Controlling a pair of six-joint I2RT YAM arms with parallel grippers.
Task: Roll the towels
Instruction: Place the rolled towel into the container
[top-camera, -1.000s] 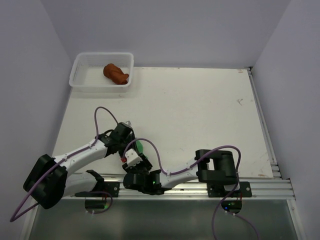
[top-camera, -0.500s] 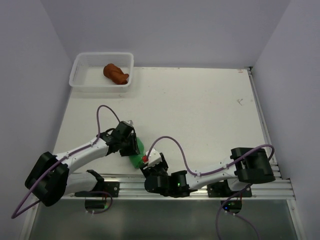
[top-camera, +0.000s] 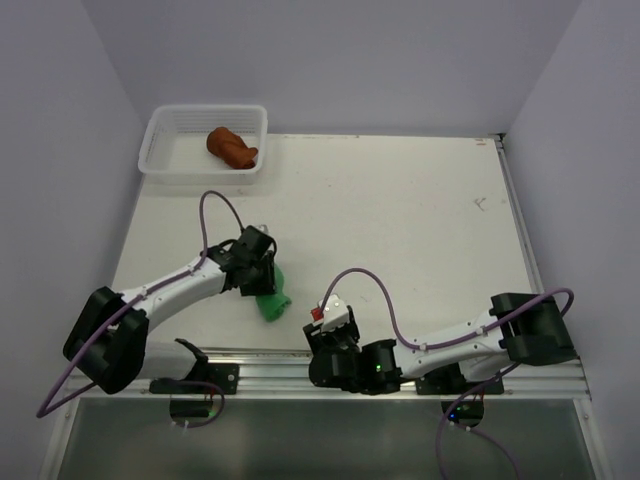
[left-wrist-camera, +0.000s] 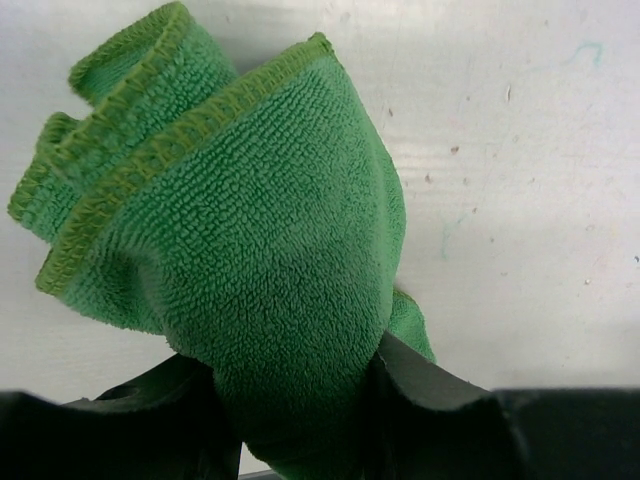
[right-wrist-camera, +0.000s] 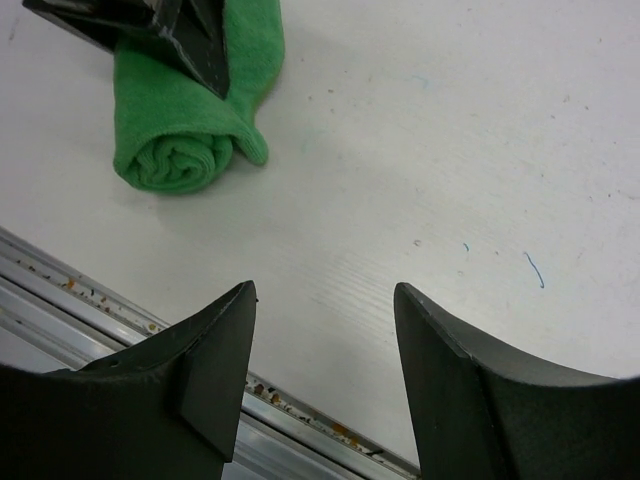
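A white bench (top-camera: 400, 220) stands between pale walls. The green towel (top-camera: 271, 302), a plush terry roll, lies near the front edge with its long axis running 11 to 5 o'clock. The left tool (top-camera: 262, 283) is clenched on its far end. The right tool (top-camera: 335, 318) gapes empty, the roll at its 9 o'clock. The rust-brown towel (top-camera: 232, 147) sits rolled in the basket (top-camera: 160, 160) at 11 o'clock.

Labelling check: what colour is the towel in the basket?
Rust-brown towel; the top external view shows it best.
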